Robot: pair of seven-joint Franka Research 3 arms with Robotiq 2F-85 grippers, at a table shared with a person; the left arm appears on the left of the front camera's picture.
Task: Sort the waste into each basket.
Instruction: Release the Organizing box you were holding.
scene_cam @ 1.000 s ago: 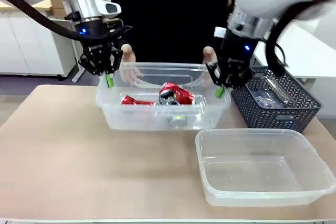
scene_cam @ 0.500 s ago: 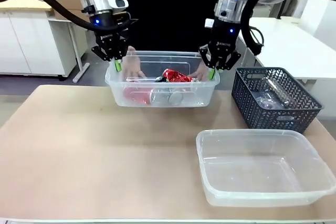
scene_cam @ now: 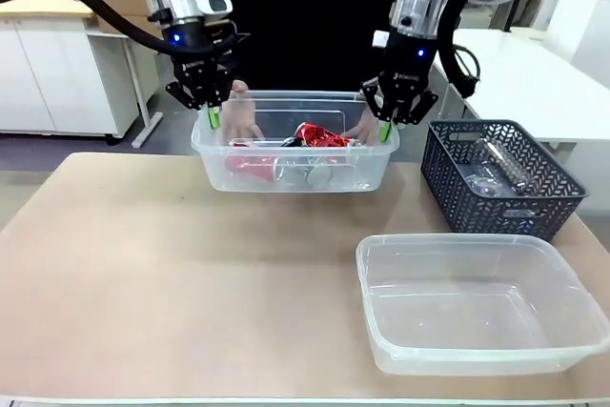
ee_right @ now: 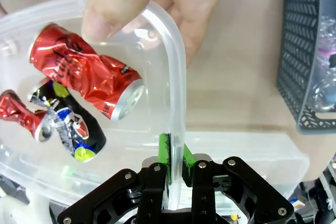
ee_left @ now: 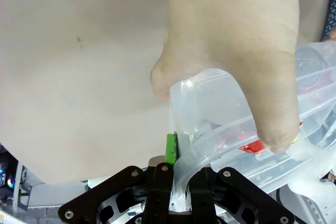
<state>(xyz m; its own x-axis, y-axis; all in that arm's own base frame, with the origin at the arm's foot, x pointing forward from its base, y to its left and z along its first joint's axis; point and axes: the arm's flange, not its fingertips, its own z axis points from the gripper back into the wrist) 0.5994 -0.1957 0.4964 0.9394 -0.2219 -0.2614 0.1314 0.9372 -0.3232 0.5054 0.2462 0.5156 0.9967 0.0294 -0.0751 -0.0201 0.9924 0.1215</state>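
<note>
Our left fingers [scene_cam: 212,120] and right fingers [scene_cam: 385,129] are clenched on opposite rims of the tub [scene_cam: 286,176] of crushed cans [scene_cam: 319,137]. It appears raised over the desk [scene_cam: 143,264], and the person's hands [scene_cam: 246,124] share it. The near tub [scene_cam: 477,355] is empty; bottles [scene_cam: 496,173] wait in the dark basket [scene_cam: 505,212]. Both grippers point down, the left one tilted.

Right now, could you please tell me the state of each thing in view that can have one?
left gripper: shut on the far tub's rim.
right gripper: shut on the same tub's opposite rim.
far tub: upright, gripped at both ends, person's hands on it too.
crushed cans: lying inside the far tub.
near tub: empty, upright on the table.
dark basket: upright, clear bottles inside.
</note>
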